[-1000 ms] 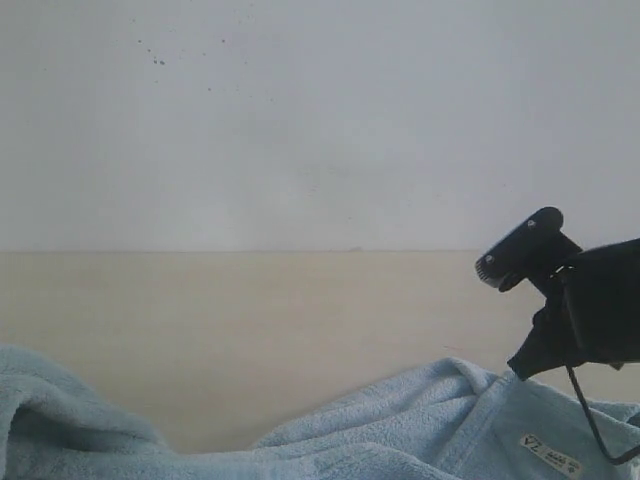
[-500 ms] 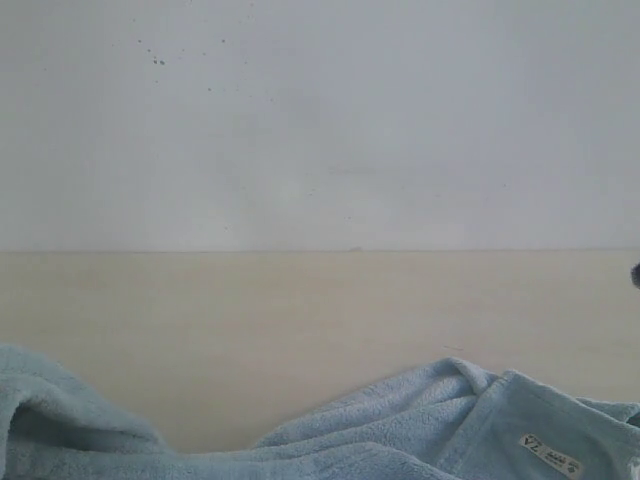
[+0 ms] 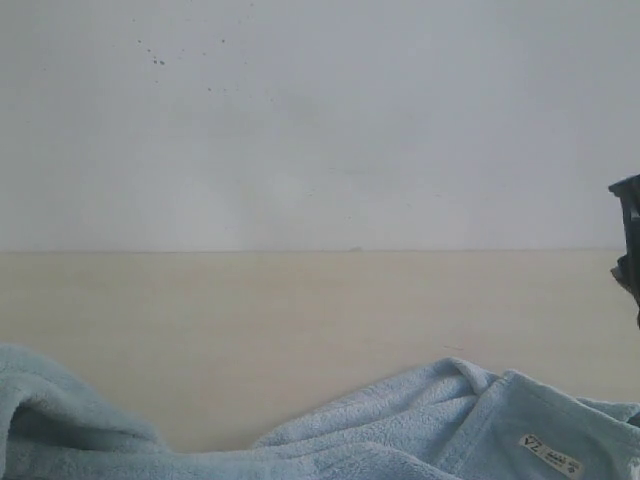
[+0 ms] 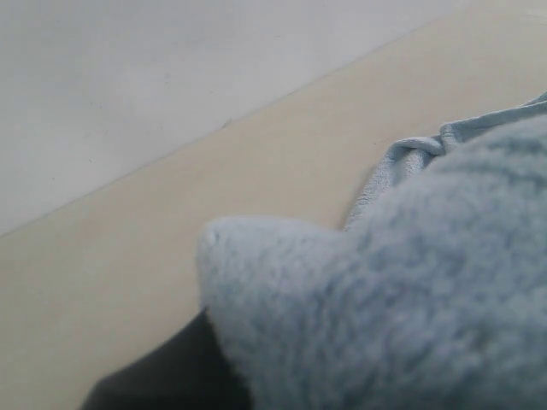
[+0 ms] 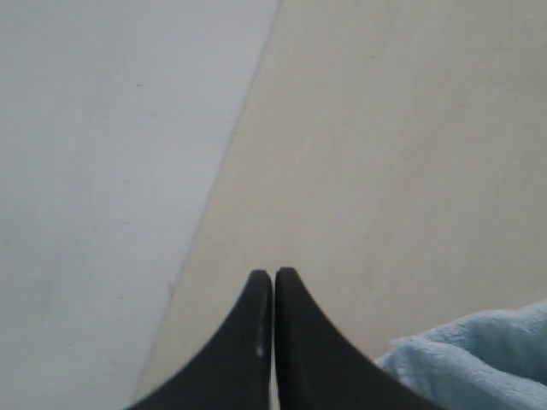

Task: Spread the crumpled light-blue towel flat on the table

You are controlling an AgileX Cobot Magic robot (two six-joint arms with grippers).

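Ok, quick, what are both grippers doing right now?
Left gripper: cannot tell, the towel hides it.
Right gripper: closed, holding nothing.

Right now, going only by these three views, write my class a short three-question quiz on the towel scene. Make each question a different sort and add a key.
1. True or false: the towel already lies flat and smooth on the table.
2. Pick one. In the right wrist view, the right gripper is: A) wide open; B) shut, with nothing between its tips; C) shut on a fold of cloth.
3. Fill the gap: in the exterior view, the white tag sits near the bottom ___ corner of the picture.

Key: 1 false, it is rumpled in folds; 2 B; 3 right.
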